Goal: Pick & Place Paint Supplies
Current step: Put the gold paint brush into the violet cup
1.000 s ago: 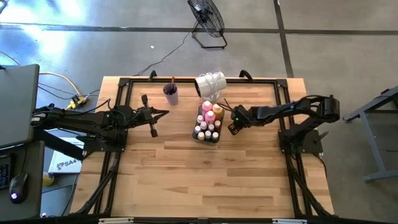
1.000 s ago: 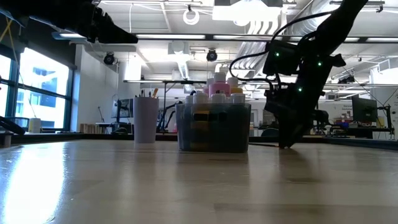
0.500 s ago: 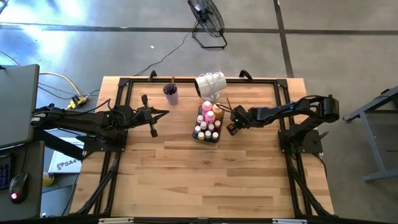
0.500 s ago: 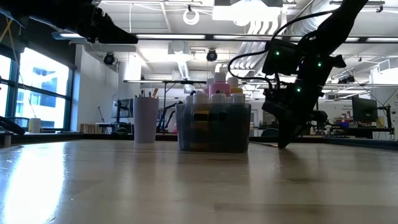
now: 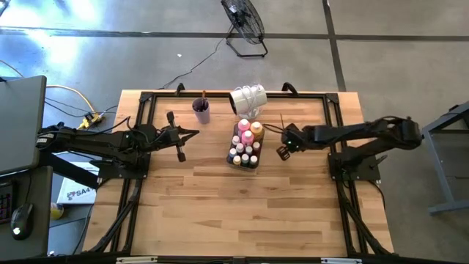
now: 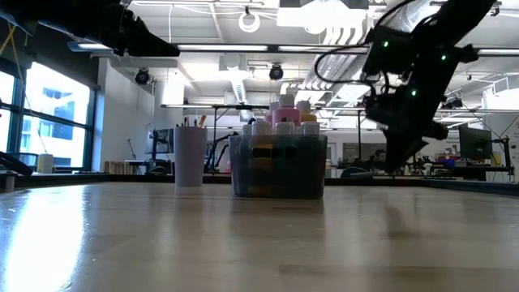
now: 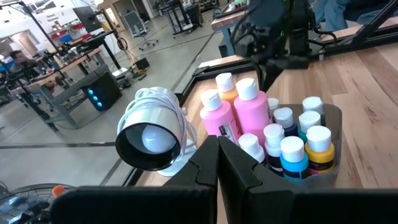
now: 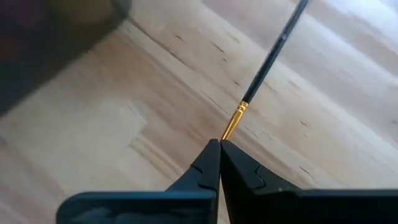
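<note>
Right pincer (image 8: 219, 144) is pinching the gold end of a thin paintbrush (image 8: 268, 59) above the table (image 5: 220, 213).

You are nearly done: the paint bottles (image 5: 246, 142) are sitting in the clear tray (image 7: 333, 134), and several brushes are standing in the purple cup (image 5: 201, 111) far from your pincer. You are still needing to drop this brush in. Your left pincer (image 7: 217, 163) is waiting shut, holding nothing. I am seeing "SA4" on the white box.

Right pincer (image 5: 281, 152) beside tray (image 5: 236, 160) of paint bottles (image 5: 247, 141), purple cup (image 5: 201, 111) behind.
</note>
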Robot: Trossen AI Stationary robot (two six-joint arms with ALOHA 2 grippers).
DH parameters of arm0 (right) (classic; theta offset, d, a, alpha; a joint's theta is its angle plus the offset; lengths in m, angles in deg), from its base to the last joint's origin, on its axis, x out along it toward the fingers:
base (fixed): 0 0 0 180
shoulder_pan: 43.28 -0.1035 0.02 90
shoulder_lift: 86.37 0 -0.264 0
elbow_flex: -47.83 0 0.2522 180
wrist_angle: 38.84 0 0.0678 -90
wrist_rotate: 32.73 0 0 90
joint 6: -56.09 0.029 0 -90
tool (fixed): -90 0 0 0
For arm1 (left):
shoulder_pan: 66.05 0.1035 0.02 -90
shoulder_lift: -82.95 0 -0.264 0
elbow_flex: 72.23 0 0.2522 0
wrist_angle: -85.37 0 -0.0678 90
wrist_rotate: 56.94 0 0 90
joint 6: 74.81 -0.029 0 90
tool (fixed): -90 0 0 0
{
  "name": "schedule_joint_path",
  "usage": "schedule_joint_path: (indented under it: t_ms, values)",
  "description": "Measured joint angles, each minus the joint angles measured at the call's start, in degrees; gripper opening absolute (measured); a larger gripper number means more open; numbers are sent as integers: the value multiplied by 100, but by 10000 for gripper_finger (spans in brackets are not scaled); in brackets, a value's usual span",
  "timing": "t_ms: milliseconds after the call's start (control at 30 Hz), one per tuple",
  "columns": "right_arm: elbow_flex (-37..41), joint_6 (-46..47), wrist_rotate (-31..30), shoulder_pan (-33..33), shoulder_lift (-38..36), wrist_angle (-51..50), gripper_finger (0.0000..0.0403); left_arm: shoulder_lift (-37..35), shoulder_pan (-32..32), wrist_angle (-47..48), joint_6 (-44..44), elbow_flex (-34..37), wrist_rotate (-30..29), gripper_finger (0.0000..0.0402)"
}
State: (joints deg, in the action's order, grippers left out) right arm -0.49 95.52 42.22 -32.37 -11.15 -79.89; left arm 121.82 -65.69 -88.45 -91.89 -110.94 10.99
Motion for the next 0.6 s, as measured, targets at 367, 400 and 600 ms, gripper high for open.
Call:
schedule_joint_path:
  t_ms: [367, 400, 600]
  values:
    - [-397, 256, -929, -731, -1522, -693, 2, 0, 0, -303, -65, 0, -17, 0]
    - [-478, 255, -1048, -824, -1560, -743, 2, 0, 0, -338, -67, -4, -17, 0]
    - [-1114, -60, -1607, -1278, -1534, -850, 2, 0, 0, -330, -497, -44, -15, 0]
